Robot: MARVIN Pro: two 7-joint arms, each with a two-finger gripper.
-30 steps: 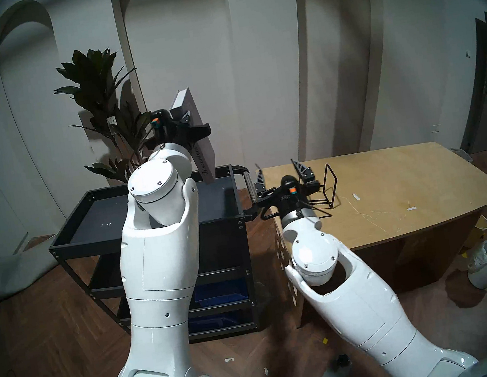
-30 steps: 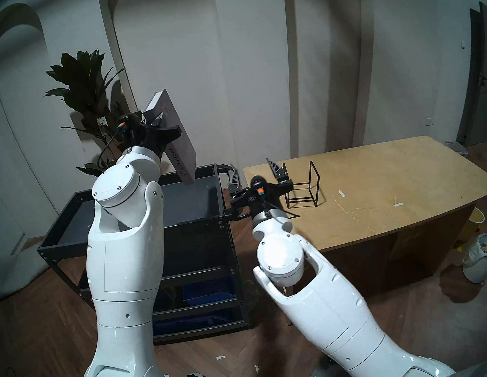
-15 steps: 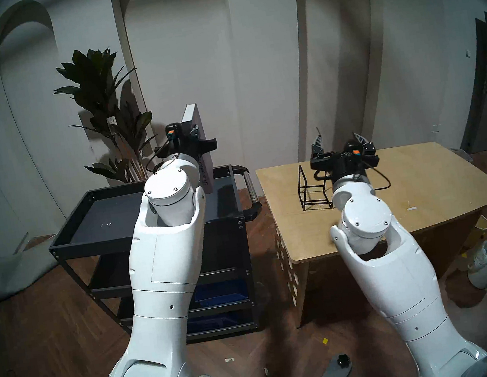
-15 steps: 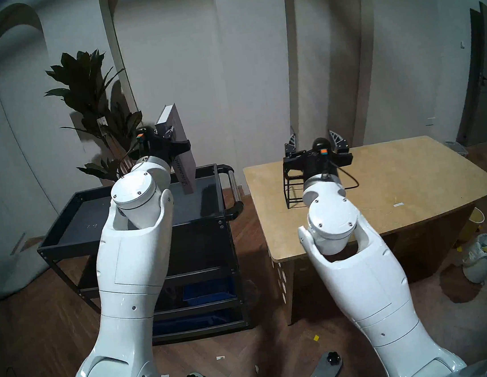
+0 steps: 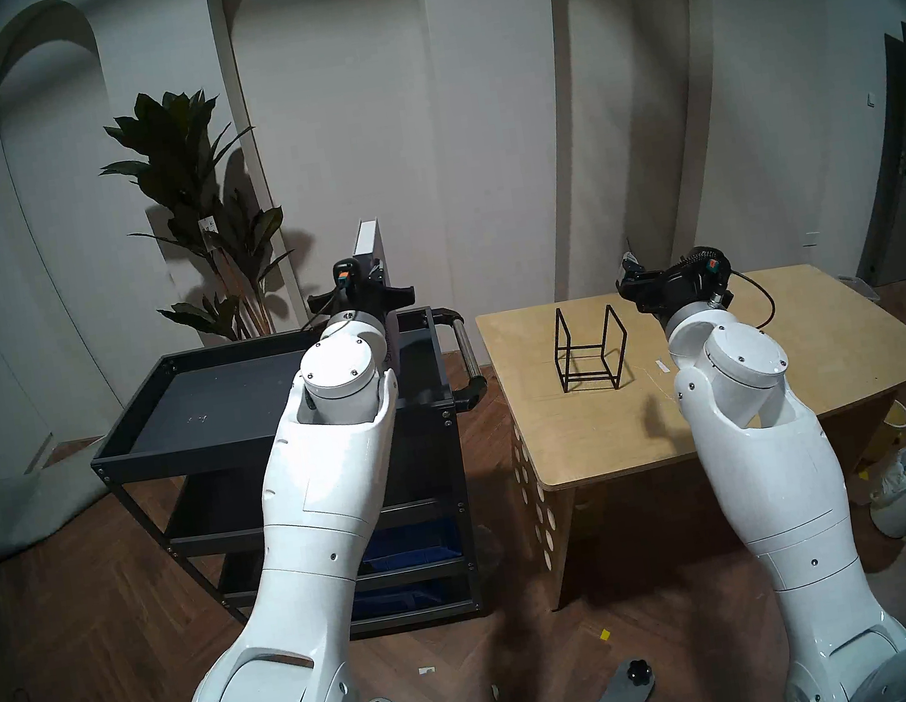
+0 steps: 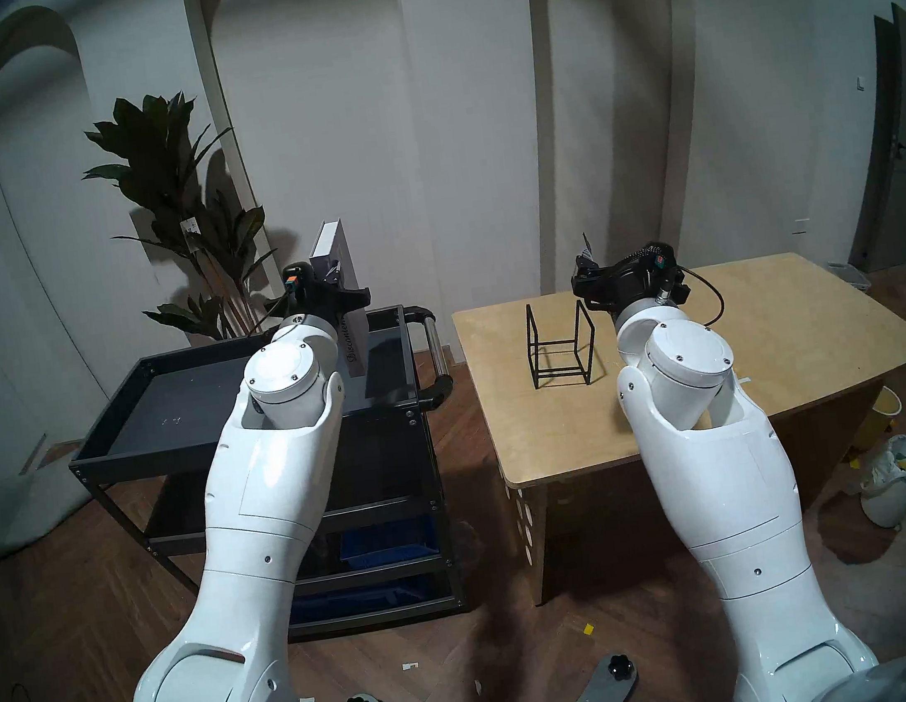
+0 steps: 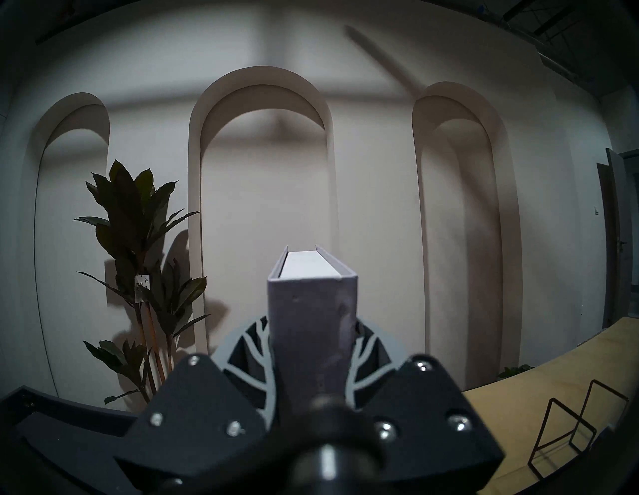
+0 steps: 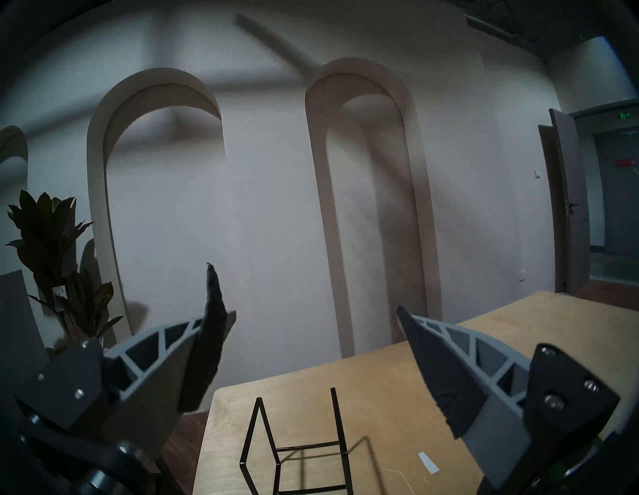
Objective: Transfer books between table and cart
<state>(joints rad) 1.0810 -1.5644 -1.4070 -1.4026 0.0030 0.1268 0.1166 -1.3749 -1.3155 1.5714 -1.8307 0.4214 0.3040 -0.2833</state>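
1 book [image 6: 335,254] with a pale grey-lavender cover stands almost upright, clamped at its spine by the left gripper [image 7: 313,349] above the right end of the cart [image 5: 156,401] tray; whether its bottom edge touches the tray I cannot tell. The right gripper [image 8: 311,349] has its 2 fingers spread wide and holds nothing, above the table [image 5: 784,330] just right of the black wire rack [image 5: 589,348].

Both white arms reach forward, bent at the elbow. The left gripper [image 7: 313,349] points forward and nearly level, its fingers [image 7: 254,359] pressed tight on a book [image 7: 311,304]. The right gripper [image 8: 311,349] also points forward, its two fingers [image 8: 446,366] spread wide and empty.
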